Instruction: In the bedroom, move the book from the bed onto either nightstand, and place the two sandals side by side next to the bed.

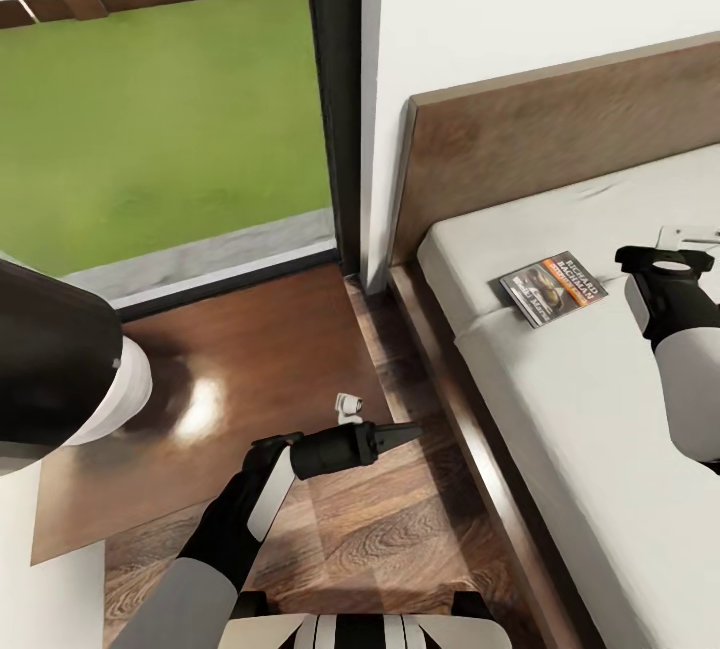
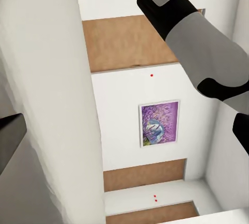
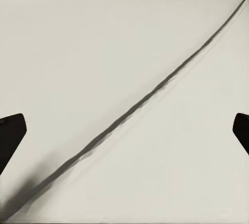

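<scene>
One book (image 1: 553,288): flat on the bed (image 1: 600,409), near the headboard.
Right gripper (image 3: 124,130): beside book, fingers apart, empty.
Left gripper (image 1: 400,432): fingers apart, empty.
Risk: thin book may slide, since fingers could push it across the mattress.

Lettering on the book cover

The one thing with writing on it is the book (image 1: 553,288), lying flat on the bed (image 1: 560,409) near the headboard (image 1: 560,149), its cover facing up. At the cover's right end, two lines of pale capitals appear to read "RICHARD BACHMAN". Just under them runs an orange line of title lettering, too small and blurred to make out. Further pale lettering sits at the cover's left end, across the picture from the name, and it is also unreadable. The picture (image 2: 160,124) on the wall, purple in tone, carries no words that can be read.
</scene>
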Available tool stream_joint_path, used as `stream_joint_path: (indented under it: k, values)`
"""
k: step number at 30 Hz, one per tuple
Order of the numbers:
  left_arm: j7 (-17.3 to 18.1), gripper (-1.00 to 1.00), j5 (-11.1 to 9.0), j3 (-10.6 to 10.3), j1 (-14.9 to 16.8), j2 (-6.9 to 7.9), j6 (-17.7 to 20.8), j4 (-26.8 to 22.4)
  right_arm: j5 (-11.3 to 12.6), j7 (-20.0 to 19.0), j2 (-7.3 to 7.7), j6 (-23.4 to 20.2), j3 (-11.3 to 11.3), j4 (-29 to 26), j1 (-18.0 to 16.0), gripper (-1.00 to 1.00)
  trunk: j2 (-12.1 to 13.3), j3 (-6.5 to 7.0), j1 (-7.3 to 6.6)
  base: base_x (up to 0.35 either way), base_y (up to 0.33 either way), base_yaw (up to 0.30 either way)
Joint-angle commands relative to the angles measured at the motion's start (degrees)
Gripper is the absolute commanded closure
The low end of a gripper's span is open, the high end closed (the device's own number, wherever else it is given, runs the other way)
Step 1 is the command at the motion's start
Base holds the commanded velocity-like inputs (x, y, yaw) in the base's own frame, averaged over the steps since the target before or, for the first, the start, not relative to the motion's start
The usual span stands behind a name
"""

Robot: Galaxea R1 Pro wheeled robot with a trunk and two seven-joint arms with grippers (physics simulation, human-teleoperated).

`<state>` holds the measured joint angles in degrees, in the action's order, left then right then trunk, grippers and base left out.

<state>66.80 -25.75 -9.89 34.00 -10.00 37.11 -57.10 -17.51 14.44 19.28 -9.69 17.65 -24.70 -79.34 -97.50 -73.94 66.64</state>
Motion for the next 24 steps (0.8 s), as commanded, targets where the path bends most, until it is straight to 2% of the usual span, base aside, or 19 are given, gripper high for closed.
stream_joint_path:
  k: [1,10,24]
  values:
    - [0.0,-1.0,-0.3,0.0,0.0,0.0,0.5,0.0,-0.6,0.0,-0.03,-0.4,0.2,-0.1,0.0,-1.0,0.0,-0.02,0.0,0.0,0.0,0.0]
    - [-0.1,-1.0,-1.6,0.0,0.0,0.0,0.5,0.1,-0.8,0.0,-0.03,-0.3,0.2,0.0,0.0,-1.0,0.0,-0.02,0.0,0.0,0.0,0.0]
    - [-0.1,-1.0,-1.8,0.0,0.0,0.0,0.5,0.0,-0.8,0.0,-0.03,-0.3,0.2,0.0,0.0,-1.0,0.0,-0.02,0.0,0.0,0.0,0.0]
